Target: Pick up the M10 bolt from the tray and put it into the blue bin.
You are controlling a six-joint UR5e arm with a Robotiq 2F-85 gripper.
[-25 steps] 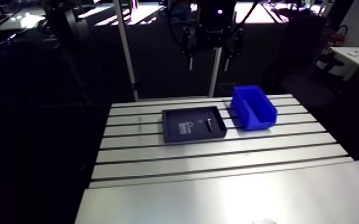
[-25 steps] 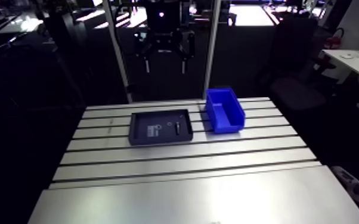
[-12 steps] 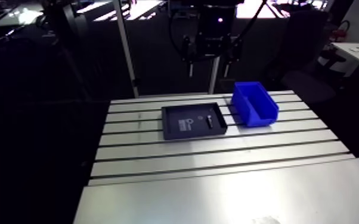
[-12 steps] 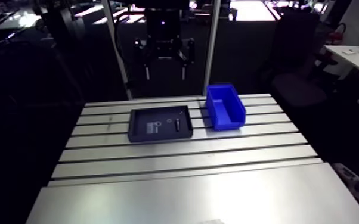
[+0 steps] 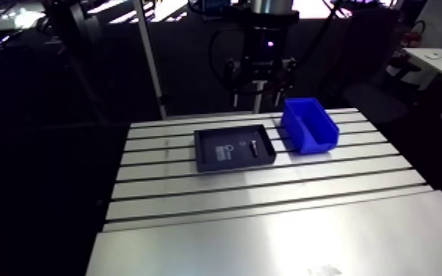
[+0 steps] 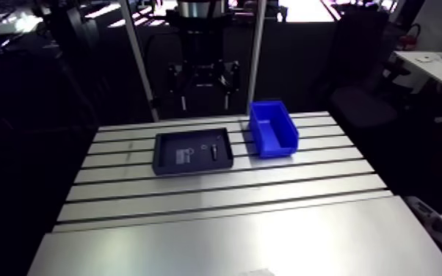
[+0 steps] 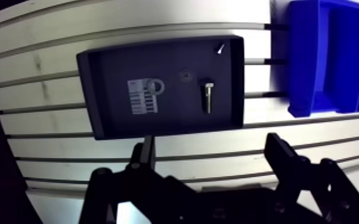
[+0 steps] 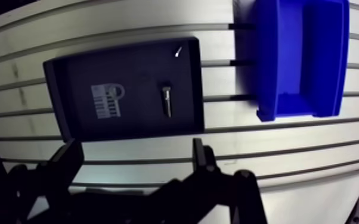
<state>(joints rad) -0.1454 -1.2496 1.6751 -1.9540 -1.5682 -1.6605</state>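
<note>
M10 bolt (image 7: 207,98) lies in tray (image 7: 98,107) — gripper (image 7: 209,158) spread above.

the hand (image 5: 255,92) has come down lower — nearer the tray (image 5: 208,147).

Your arm's wrist (image 5: 268,53) shows as a dark, boxy block, with one small violet light (image 5: 270,42) glowing on its face. In the wrist view, your jaws are matte black: flat, angular bars carried on jointed links.
</note>
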